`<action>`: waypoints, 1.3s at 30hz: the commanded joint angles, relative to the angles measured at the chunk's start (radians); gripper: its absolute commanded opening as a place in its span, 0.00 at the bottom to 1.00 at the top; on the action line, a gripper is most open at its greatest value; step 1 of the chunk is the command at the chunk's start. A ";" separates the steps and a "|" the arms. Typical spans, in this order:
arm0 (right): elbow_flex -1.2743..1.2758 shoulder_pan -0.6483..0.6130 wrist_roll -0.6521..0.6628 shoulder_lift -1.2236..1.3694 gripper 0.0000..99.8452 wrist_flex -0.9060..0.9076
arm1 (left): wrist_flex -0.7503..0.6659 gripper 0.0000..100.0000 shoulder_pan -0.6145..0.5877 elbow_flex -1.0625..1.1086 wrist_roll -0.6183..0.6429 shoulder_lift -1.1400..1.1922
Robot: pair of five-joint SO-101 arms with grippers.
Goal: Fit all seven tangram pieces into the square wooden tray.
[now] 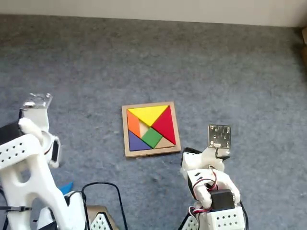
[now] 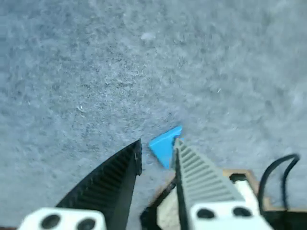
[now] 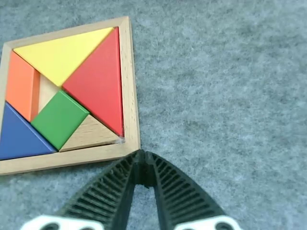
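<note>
The square wooden tray [image 1: 151,153] lies mid-carpet, holding a yellow triangle [image 1: 147,114], a red triangle [image 1: 166,124], an orange piece [image 1: 133,123], a green square [image 1: 151,137] and a dark blue triangle [image 1: 136,143]. Two small triangular slots show bare wood [image 3: 88,134]. A light blue triangle [image 2: 164,143] lies on the carpet by the left arm's base [image 1: 66,187], just past my left gripper [image 2: 157,149], which is open above it. My right gripper [image 3: 144,157] is shut, tips at the tray's near rim [image 3: 129,96], holding nothing.
Grey carpet surrounds the tray. The left arm's wooden base plate [image 2: 240,175] and a black cable [image 2: 280,167] sit close to the light blue triangle. A pale wall strip runs along the far edge.
</note>
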 commanded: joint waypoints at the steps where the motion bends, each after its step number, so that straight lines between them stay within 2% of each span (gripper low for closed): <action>1: 0.136 0.016 0.011 0.007 0.00 0.008 | -0.048 0.08 -0.079 0.065 -0.236 -0.018; 5: 0.136 0.016 0.011 0.007 0.00 0.008 | -0.092 0.09 -0.127 0.137 -0.282 -0.018; 9: 0.136 0.016 0.011 0.007 0.00 0.008 | -0.095 0.09 -0.085 0.223 -0.465 -0.018; 12: 0.136 0.016 0.011 0.007 0.00 0.008 | -0.100 0.15 -0.064 0.266 -0.480 -0.018; 15: 0.136 0.016 0.011 0.007 0.00 0.008 | -0.147 0.24 -0.110 0.289 -0.482 -0.018; 18: 0.136 0.016 0.011 0.007 0.00 0.008 | -0.206 0.26 -0.125 0.334 -0.482 -0.018; 33: 0.136 0.016 0.011 0.007 0.00 0.008 | -0.539 0.26 -0.208 0.599 -0.512 -0.022; 35: 0.136 0.016 0.011 0.007 0.00 0.008 | -0.551 0.23 -0.226 0.590 -0.512 -0.025; 39: 0.136 0.016 0.011 0.007 0.00 0.008 | -0.609 0.12 -0.234 0.558 -0.512 -0.025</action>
